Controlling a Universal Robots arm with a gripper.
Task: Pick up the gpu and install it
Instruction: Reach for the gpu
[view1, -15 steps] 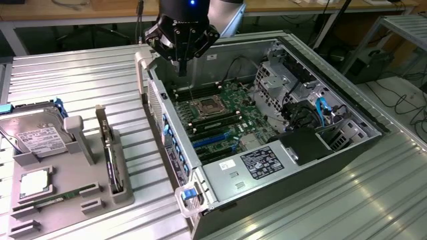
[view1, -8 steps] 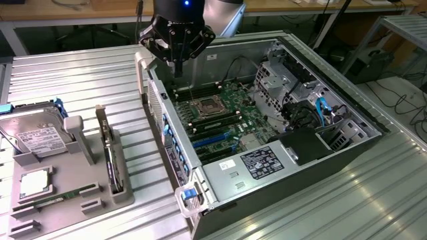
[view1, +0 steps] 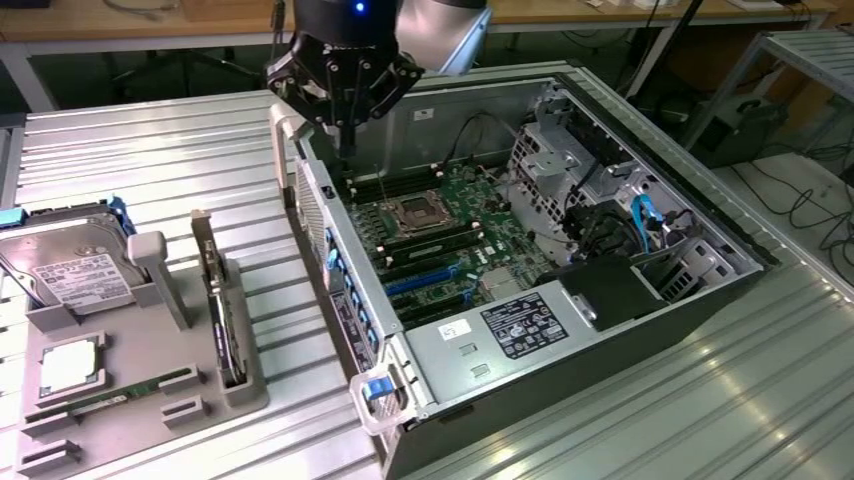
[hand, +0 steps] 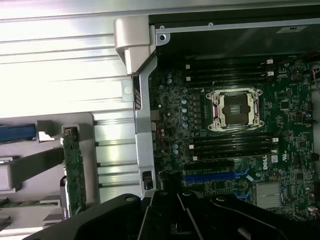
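claw (view1: 344, 140) shut, empty, above PC case (view1: 667, 165) far-left rim | gpu (view1: 224, 310) on edge in grey holder (view1: 160, 300), desk (view1: 174, 150), exterior view's left, well apart | tip: open wide first, square jaws to card's top edge

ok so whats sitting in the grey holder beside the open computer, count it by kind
hard drive: 1
processor chip: 1
memory stick: 1
graphics card: 1
total: 4
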